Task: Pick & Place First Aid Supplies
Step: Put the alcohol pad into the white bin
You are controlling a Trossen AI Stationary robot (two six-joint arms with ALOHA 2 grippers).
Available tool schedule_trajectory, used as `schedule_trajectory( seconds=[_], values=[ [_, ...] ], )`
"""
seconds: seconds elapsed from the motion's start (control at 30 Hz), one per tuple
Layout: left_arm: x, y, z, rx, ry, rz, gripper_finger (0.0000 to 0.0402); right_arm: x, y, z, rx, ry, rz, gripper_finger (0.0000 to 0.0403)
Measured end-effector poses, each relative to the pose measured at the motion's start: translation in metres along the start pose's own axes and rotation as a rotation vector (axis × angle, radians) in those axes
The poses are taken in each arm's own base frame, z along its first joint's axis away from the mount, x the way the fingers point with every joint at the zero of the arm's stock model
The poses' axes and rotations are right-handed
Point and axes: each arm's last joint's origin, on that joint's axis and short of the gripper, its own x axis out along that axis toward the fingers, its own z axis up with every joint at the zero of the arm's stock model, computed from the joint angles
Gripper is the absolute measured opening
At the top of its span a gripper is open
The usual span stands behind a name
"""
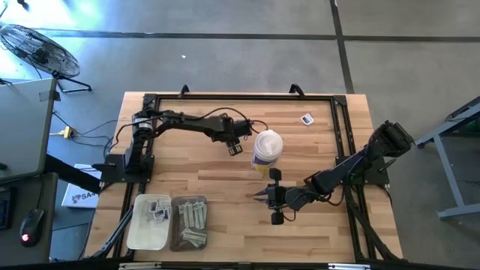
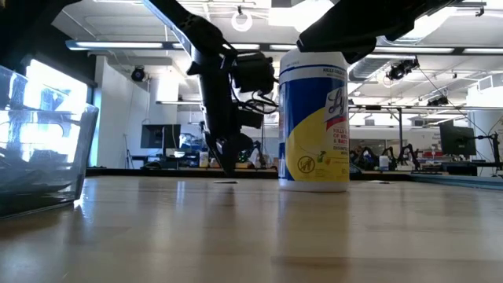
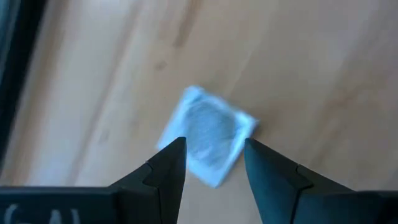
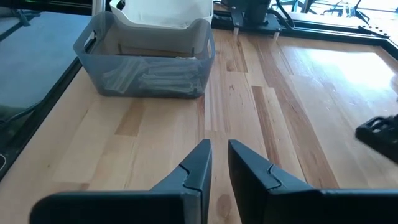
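Observation:
A square white packet with blue print lies flat on the wooden table, just left of the white-lidded canister. My left gripper hovers open close above it, pointing steeply down, its fingertips over the packet's near edge; in the low view my left gripper stands just clear of the tabletop. A second small packet lies near the table's far right. My right gripper waits right of centre above the table, pointing toward the bins, with only a narrow gap between its fingers and nothing in it.
At the near left stand a white bin with square packets and a grey see-through bin with pale strips. The canister stands upright right beside my left gripper. A black frame rims the table.

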Motion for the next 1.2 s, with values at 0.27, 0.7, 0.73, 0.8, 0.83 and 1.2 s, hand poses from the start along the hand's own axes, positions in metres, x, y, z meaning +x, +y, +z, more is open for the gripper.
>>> schedule_trajectory(
  seconds=[0.27, 0.7, 0.73, 0.8, 0.83, 1.2],
  values=[
    [0.019, -0.012, -0.015, -0.009, -0.115, -0.072, 0.0158, 0.000, 0.000, 0.000, 0.003, 0.001, 0.007, 0.0048],
    [0.039, 0.009, -0.017, -0.147, -0.169, -0.138, 0.0144, 0.000, 0.000, 0.000, 0.002, 0.000, 0.001, 0.0047],
    [0.040, 0.010, -0.017, -0.148, -0.169, -0.145, 0.0137, 0.000, 0.000, 0.000, 0.002, 0.000, 0.001, 0.0047],
    [0.040, 0.010, -0.017, -0.147, -0.171, -0.148, 0.0120, 0.000, 0.000, 0.000, 0.002, 0.000, 0.001, 0.0046],
    [0.040, 0.009, -0.017, -0.142, -0.171, -0.148, 0.0112, 0.000, 0.000, 0.000, 0.001, 0.000, 0.001, 0.0046],
    [0.021, 0.013, -0.015, -0.071, -0.161, -0.136, 0.0102, 0.000, 0.000, 0.000, 0.000, 0.000, 0.002, 0.0046]
  ],
)
